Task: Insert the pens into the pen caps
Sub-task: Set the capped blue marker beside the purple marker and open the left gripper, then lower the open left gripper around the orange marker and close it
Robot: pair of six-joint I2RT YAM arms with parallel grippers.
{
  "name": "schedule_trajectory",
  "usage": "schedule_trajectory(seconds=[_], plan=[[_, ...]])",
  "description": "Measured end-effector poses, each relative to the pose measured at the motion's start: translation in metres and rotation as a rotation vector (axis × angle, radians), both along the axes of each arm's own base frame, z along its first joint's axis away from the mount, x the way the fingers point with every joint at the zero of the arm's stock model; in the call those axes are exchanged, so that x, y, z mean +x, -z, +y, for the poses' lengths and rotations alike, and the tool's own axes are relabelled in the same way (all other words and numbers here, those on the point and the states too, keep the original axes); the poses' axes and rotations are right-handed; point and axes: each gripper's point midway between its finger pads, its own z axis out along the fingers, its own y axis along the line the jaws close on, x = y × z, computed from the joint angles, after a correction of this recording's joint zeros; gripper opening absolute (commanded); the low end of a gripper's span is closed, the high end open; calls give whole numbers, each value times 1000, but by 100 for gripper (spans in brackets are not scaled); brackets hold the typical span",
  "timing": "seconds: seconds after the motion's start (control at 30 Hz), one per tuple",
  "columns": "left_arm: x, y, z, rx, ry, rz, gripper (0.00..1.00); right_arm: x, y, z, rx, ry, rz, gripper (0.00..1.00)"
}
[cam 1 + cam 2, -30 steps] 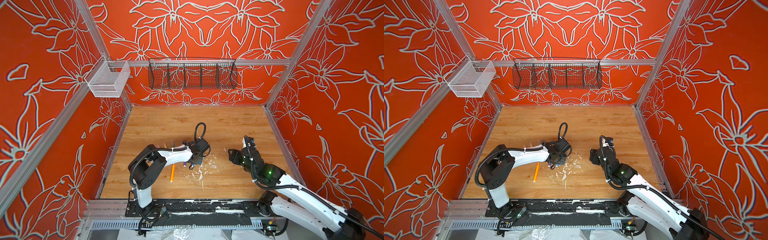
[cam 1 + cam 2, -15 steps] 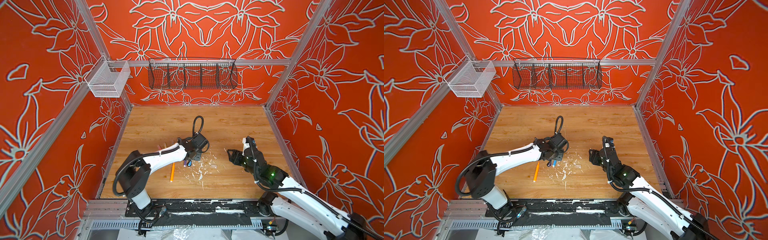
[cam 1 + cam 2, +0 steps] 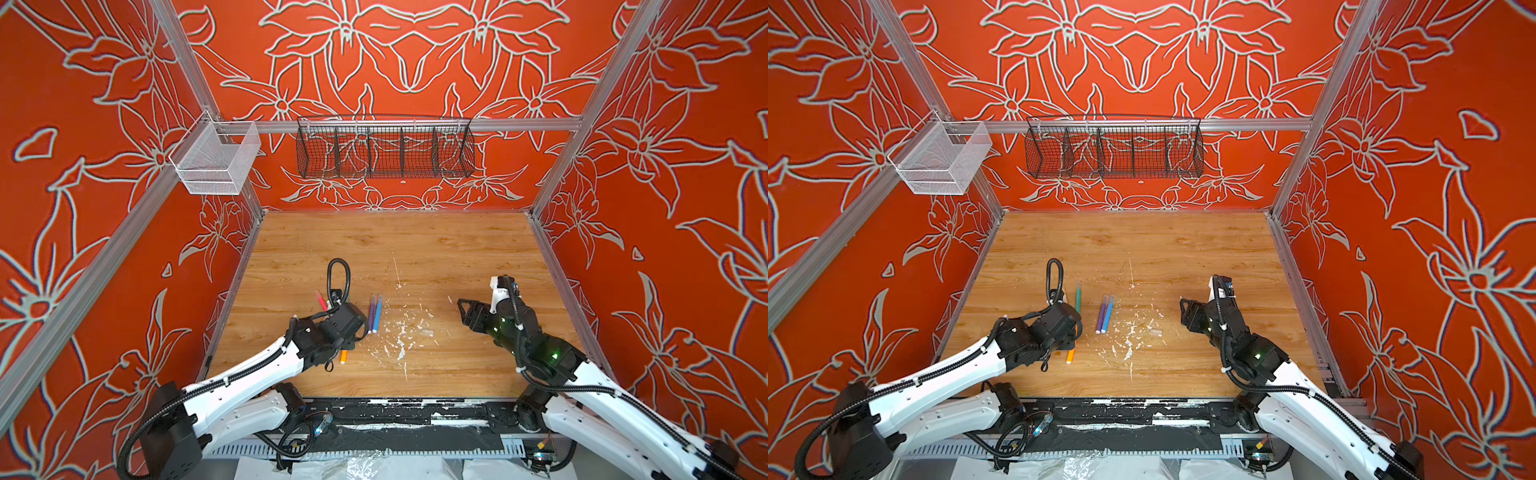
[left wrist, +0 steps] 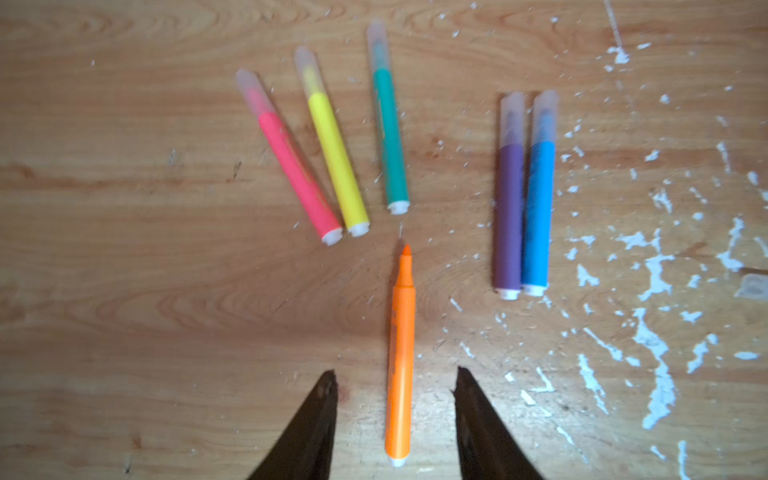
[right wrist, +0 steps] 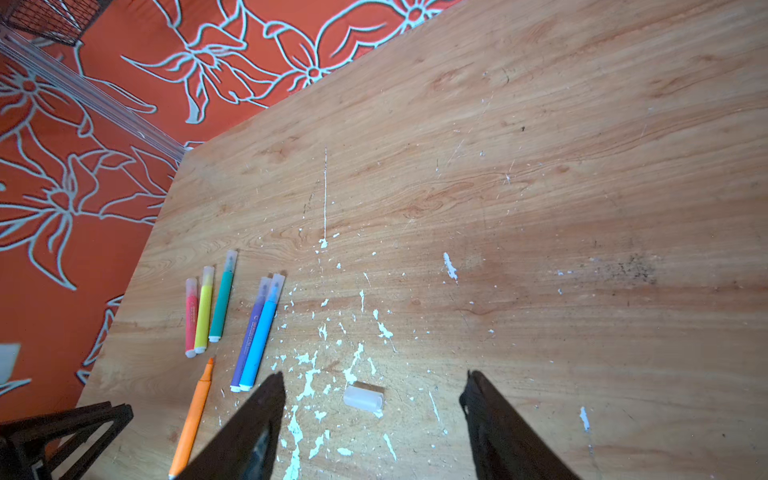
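since a second ago the left gripper (image 4: 395, 372) has pulled back off the purple pen (image 4: 509, 208) and the blue pen (image 4: 538, 208), which it covered then in both top views, and its jaws have spread. those two pens now lie bare on the table (image 3: 415, 249), side by side and touching, each with a clear cap over its tip. the right gripper (image 5: 374, 375) has hardly shifted.

in the left wrist view the orange pen (image 4: 401, 353) lies flat on the wood between the left gripper's parted jaws. bare table shows on either side of it, so the gripper is released and grasps nothing. whether the fingertips touch the wood cannot be told. this pen has no cap. its orange felt tip points away from the gripper, toward the white end plug of the green pen (image 4: 390, 141), and stops just short of it.

beside the green pen lie the yellow pen (image 4: 336, 158) and the pink pen (image 4: 297, 166), fanned out with their plug ends close together. all three wear clear caps.

the one loose cap (image 5: 363, 397) lies on its side among the white paint flecks (image 3: 401, 336), to the right of the blue pen in both top views and apart from it. in the right wrist view it shows between the right gripper's jaws, which stand wide apart and hold nothing. in a top view the loose cap (image 3: 427, 332) lies just left of that gripper, not touching it.
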Motion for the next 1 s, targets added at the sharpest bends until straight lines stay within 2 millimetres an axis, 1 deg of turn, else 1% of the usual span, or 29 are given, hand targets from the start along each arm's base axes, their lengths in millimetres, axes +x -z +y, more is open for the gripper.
schedule_trajectory(seconds=[0.07,0.17,0.37,0.5,0.7,0.87,1.0], plan=[[-3,3,4,-24,-31,-7,53,0,4,2,-5,-8,14,69],[-3,8,3,-62,-54,-12,52,0,6,5,0,-22,24,69],[-14,41,3,-45,-68,94,50,-2,6,4,5,-24,18,70],[-12,55,-4,-39,-65,141,49,-3,6,5,8,-29,19,70],[-10,79,-10,-15,-67,217,42,-4,1,5,22,-33,5,70],[6,81,-22,-26,-76,218,35,-6,-5,4,38,-33,-16,71],[12,81,-27,-31,-79,216,32,-6,-7,3,40,-33,-20,71]])
